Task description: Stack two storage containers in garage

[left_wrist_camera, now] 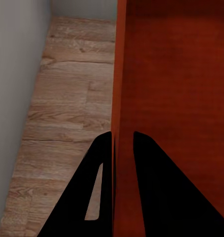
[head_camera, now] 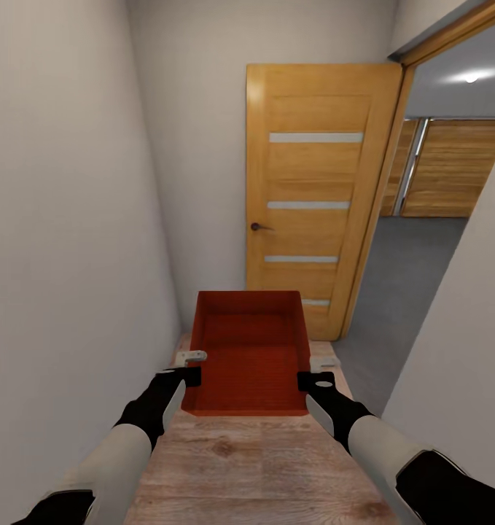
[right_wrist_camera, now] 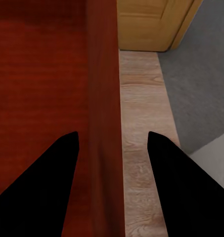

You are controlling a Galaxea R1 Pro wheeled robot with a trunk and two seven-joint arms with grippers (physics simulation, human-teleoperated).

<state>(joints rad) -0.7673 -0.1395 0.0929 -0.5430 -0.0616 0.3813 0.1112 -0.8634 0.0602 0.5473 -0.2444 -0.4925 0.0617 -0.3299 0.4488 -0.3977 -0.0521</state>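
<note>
One orange-red open-topped storage container hangs level above the light wood planks of a narrow hallway, straight ahead of me. My left gripper is shut on its left wall, and in the left wrist view the gripper has its fingers pinching the thin wall of the container. My right gripper sits at the right wall. In the right wrist view that gripper straddles the wall of the container with a gap on each side, so it is open.
A pale wall runs close along the left. An orange wooden door stands swung open ahead. To its right a doorway opens onto a grey floor, with wood-panelled doors at the back. A white wall flanks the right.
</note>
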